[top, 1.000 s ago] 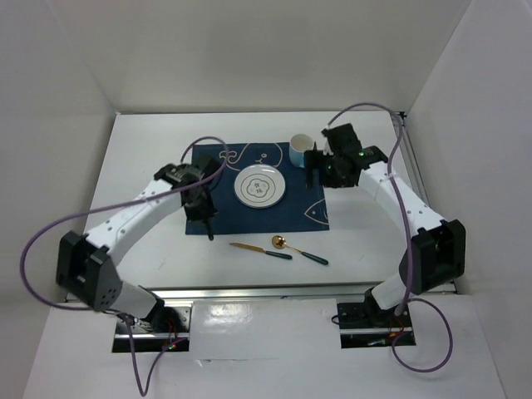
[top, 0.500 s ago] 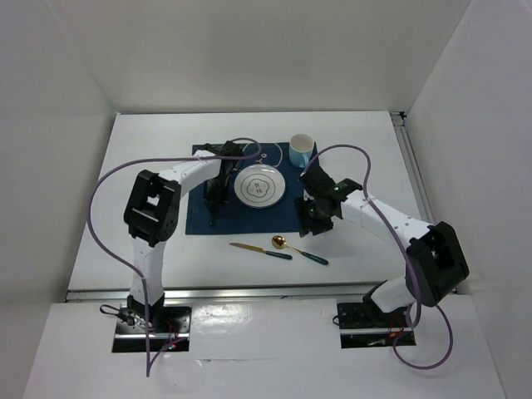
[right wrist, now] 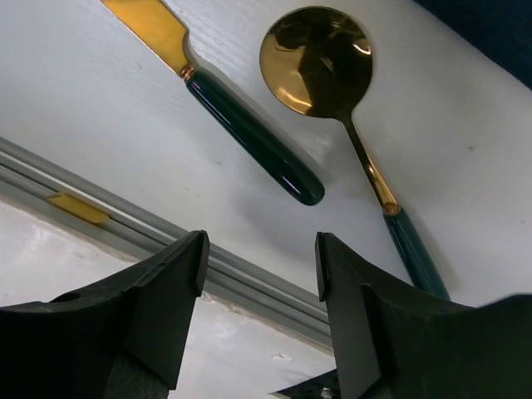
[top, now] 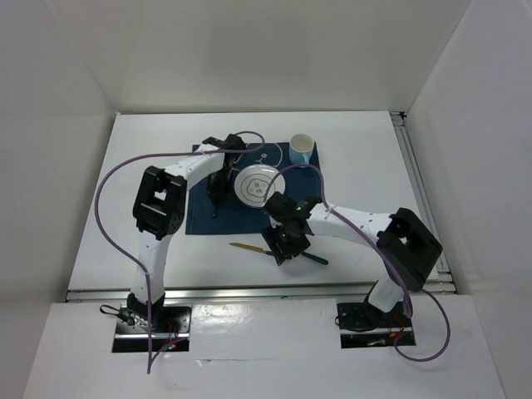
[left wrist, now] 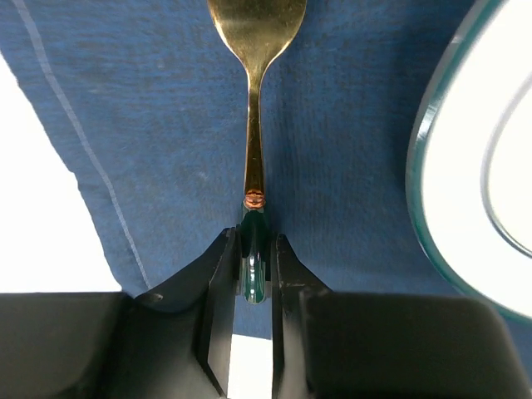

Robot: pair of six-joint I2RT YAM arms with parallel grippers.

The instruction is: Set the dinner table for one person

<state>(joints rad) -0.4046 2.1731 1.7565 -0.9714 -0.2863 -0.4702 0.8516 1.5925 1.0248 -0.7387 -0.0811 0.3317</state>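
Note:
My left gripper is shut on the dark green handle of a gold utensil, whose head is cut off at the view's top edge. It lies along the navy placemat, just left of the white plate. In the top view the left gripper sits at the plate's left side. My right gripper is open and empty above a gold knife and a gold spoon, both green-handled, lying on the white dinner table in front of the placemat.
A light blue cup stands upright at the placemat's far right corner. The table's aluminium front rail runs just below the knife and spoon. The right arm stretches across the table's front right. White walls enclose the table.
My right arm has swung from beside the cup down to the front, over the knife and spoon. My left arm has come down at the plate's left side with the utensil.

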